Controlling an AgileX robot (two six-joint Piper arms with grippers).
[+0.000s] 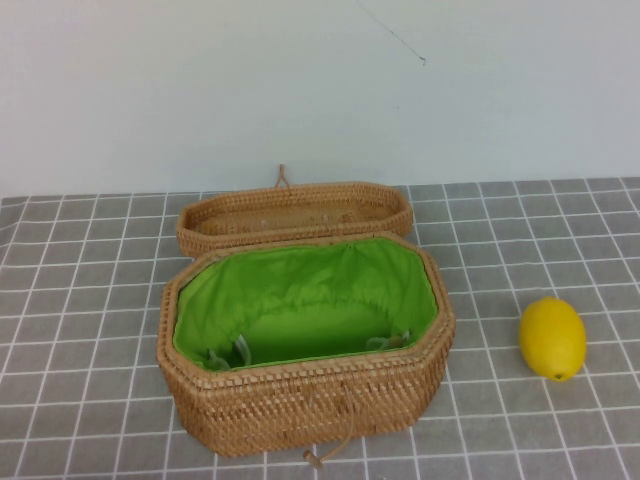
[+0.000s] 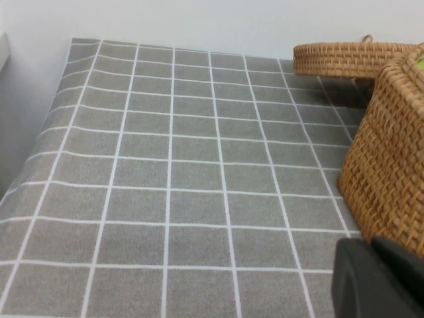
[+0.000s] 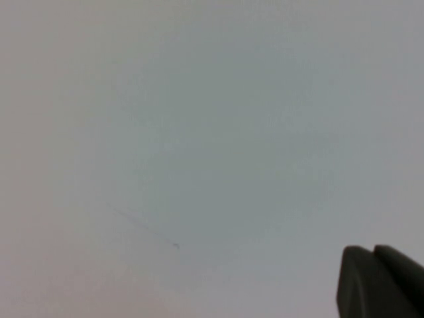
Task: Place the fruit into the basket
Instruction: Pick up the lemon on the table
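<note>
The yellow lemon (image 1: 552, 338) lies on the checked cloth to the right of the basket. The basket (image 1: 300, 400) is tan woven rattan with a green lining and stands open at the table's middle front, with a cord toggle (image 1: 315, 460) on its front. Its woven side also shows in the left wrist view (image 2: 391, 172). My left gripper (image 2: 371, 248) is shut and empty, held well above the table. My right gripper (image 3: 373, 252) is shut and empty and faces only the pale wall. Neither gripper shows in the high view.
The shallow woven lid (image 1: 295, 215) lies right behind the basket, and it also shows in the left wrist view (image 2: 344, 59). The grey checked cloth (image 1: 90, 300) covers the table. A pale wall stands behind.
</note>
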